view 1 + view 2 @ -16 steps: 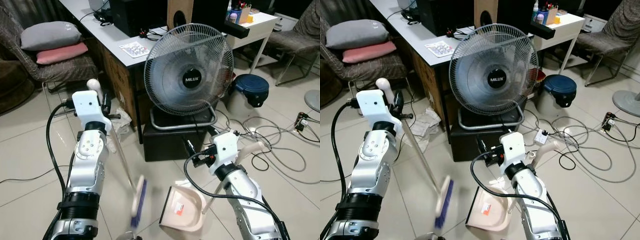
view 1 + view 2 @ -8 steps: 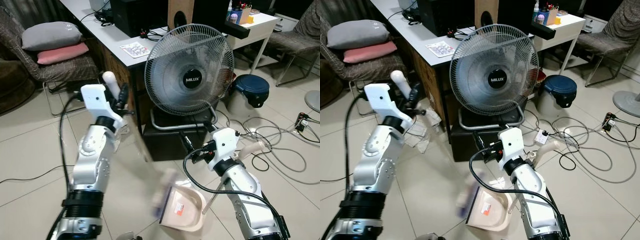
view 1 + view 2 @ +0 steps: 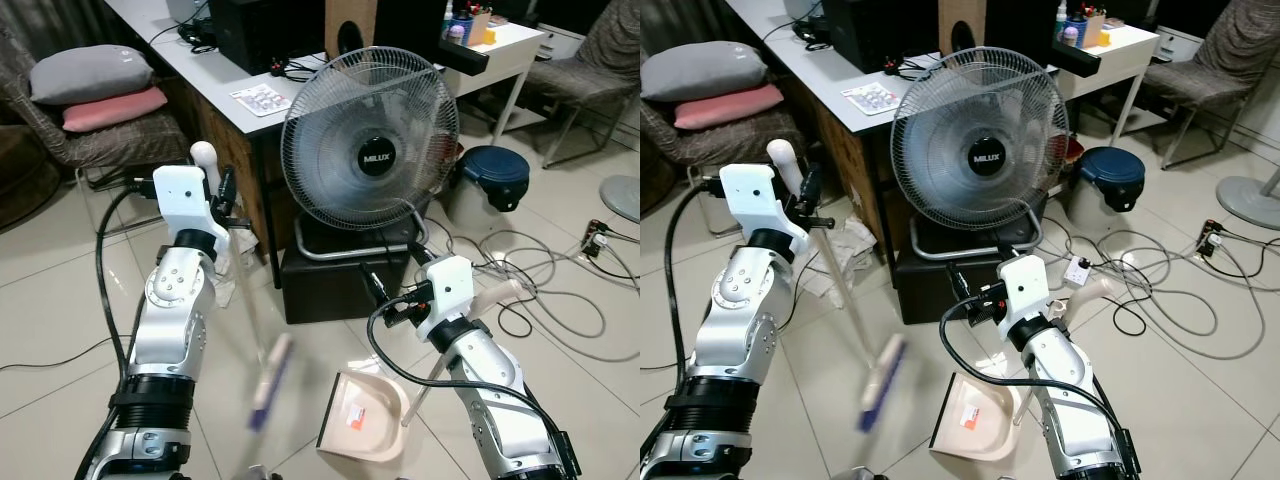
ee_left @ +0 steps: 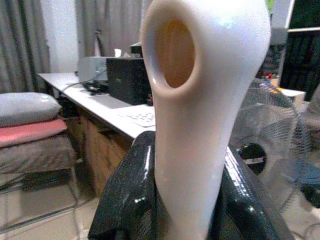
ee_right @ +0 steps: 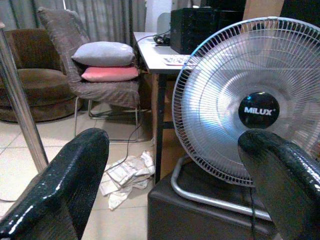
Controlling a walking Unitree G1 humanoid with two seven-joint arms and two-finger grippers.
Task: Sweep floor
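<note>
My left gripper (image 3: 222,198) is shut on the cream top of the broom handle (image 4: 202,115), held at chest height by the desk. The thin shaft slants down to the blurred broom head (image 3: 268,380) with blue bristles, which is on the tiles left of the cream dustpan (image 3: 365,415). The dustpan lies on the floor with its mouth toward the broom. Its long cream handle (image 3: 500,292) rises beside my right forearm. My right gripper (image 5: 172,137) points at the fan, open, with nothing between its fingers (image 5: 65,185).
A big MILUX fan (image 3: 362,140) stands on a black box (image 3: 340,285) straight ahead. A desk (image 3: 225,85) runs behind it. Crumpled paper (image 3: 845,255) lies at the desk's foot. A blue bin (image 3: 495,175) and loose cables (image 3: 560,295) are to the right, a cushioned chair (image 3: 95,95) to the left.
The broom head swung right to the dustpan's mouth, then back left and away from it. My left gripper moved right and back with the handle. The camera shifted slightly.
</note>
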